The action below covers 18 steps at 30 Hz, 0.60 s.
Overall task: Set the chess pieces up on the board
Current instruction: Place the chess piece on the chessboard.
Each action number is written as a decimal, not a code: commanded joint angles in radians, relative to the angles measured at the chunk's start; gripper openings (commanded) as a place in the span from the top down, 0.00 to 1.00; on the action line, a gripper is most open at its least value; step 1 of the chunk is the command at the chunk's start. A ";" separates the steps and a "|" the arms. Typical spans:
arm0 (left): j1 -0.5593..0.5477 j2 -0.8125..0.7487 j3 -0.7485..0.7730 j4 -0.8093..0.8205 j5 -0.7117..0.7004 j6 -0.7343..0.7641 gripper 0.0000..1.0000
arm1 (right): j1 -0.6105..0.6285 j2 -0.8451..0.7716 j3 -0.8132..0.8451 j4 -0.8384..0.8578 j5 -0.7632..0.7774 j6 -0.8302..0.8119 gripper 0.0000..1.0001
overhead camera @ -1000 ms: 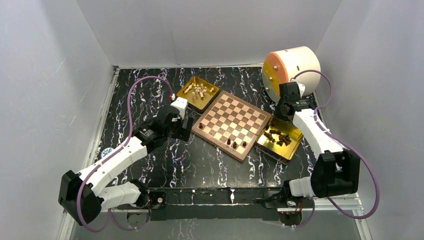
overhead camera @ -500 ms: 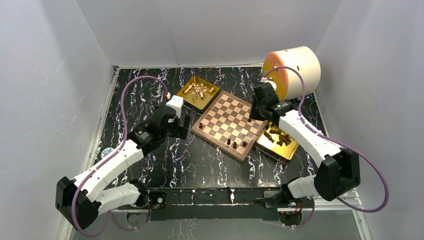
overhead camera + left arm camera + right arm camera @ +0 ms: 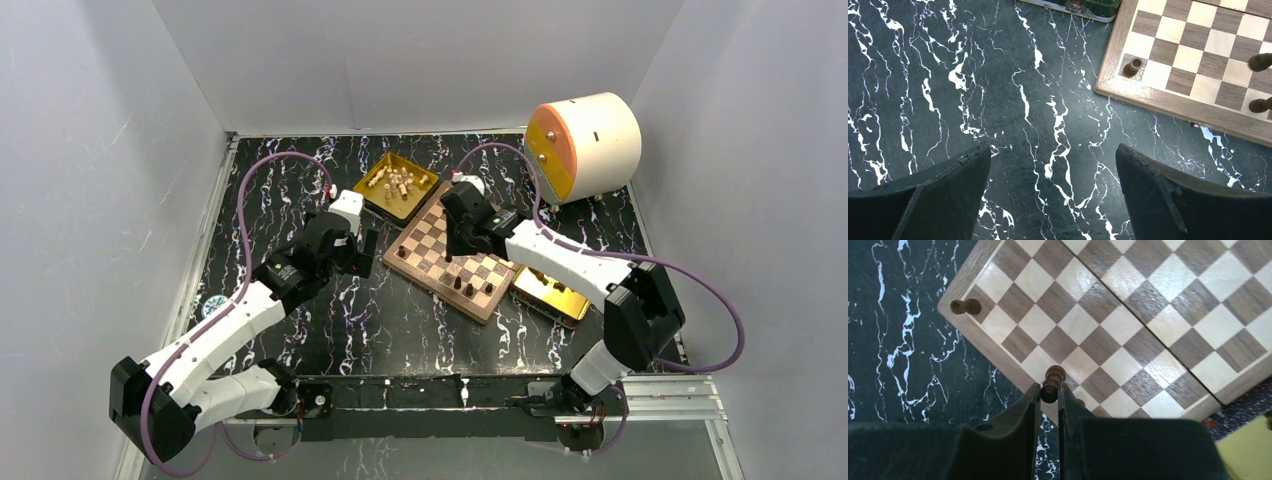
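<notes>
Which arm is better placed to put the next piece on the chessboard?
Right. The right gripper is shut on a small dark brown wooden chess piece above edge squares of the checkered wooden board. The left gripper hangs open and empty over the black marbled table beside the board.

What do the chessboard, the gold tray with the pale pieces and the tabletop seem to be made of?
The board looks wooden: grain shows in its tan and brown squares, with a satin finish. The gold tray seems metal, perhaps tin, since it shines brightly. The tabletop looks like black marble with white veins, but may be a printed sheet.
</notes>
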<state>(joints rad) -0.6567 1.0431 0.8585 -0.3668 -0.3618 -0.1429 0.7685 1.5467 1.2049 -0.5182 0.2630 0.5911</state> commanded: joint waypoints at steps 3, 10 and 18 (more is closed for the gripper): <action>-0.002 -0.042 -0.004 0.009 -0.049 0.003 0.08 | 0.053 0.065 0.083 0.056 0.034 0.012 0.82; -0.002 -0.068 -0.010 0.013 -0.073 0.000 0.08 | 0.079 0.139 0.127 0.073 0.048 0.006 0.82; -0.003 -0.072 -0.010 0.014 -0.078 0.000 0.08 | 0.092 0.200 0.167 0.086 0.040 0.003 0.82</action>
<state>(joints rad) -0.6567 0.9932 0.8570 -0.3664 -0.4088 -0.1417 0.8516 1.7302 1.3136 -0.4728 0.2855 0.5980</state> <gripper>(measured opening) 0.915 0.238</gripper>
